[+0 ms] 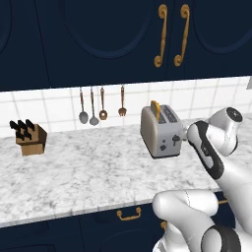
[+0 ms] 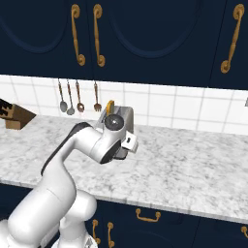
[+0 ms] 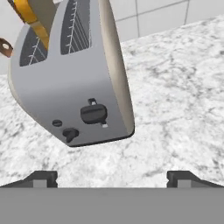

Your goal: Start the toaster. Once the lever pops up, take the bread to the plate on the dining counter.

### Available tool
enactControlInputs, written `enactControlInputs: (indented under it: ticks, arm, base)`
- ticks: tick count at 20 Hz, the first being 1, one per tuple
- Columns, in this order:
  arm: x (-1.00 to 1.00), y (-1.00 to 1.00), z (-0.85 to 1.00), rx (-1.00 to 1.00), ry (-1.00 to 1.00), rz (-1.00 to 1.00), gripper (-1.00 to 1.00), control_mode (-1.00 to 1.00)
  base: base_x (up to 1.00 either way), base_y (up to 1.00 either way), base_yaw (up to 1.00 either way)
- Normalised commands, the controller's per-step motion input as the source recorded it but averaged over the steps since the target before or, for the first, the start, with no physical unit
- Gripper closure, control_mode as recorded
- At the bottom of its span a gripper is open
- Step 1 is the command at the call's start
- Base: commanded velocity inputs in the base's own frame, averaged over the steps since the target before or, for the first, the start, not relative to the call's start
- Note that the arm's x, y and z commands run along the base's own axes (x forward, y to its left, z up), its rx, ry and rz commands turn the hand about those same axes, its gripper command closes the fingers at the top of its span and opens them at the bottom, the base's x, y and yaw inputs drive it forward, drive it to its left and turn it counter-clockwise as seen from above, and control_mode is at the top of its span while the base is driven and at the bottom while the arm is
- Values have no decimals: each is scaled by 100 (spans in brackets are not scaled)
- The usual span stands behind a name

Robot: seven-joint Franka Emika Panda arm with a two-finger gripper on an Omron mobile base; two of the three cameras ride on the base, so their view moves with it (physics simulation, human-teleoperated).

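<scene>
Toaster fills upper left of the hand view, lever on its end panel, bread poking from one slot. Gripper at bottom edge, fingers spread wide, holding nothing, clear of the toaster.

**Counter layout**

We find the toaster on the wall counter, bread standing in its far slot. Knife block well apart to its left. Utensils hang on the wall behind, between them.
</scene>
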Motion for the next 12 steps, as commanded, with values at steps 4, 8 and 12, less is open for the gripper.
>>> enactControlInputs:
  ticks: [4, 8, 12]
  arm:
    - [33, -10, -7, 8, 0, -4, -100, -100]
    - [20, 0, -17, 5, 0, -2, -100, -100]
    - [16, 2, -22, 2, 0, -2, -100, -100]
  base:
    - [0, 0, 0]
    - [0, 0, 0]
    - [0, 0, 0]
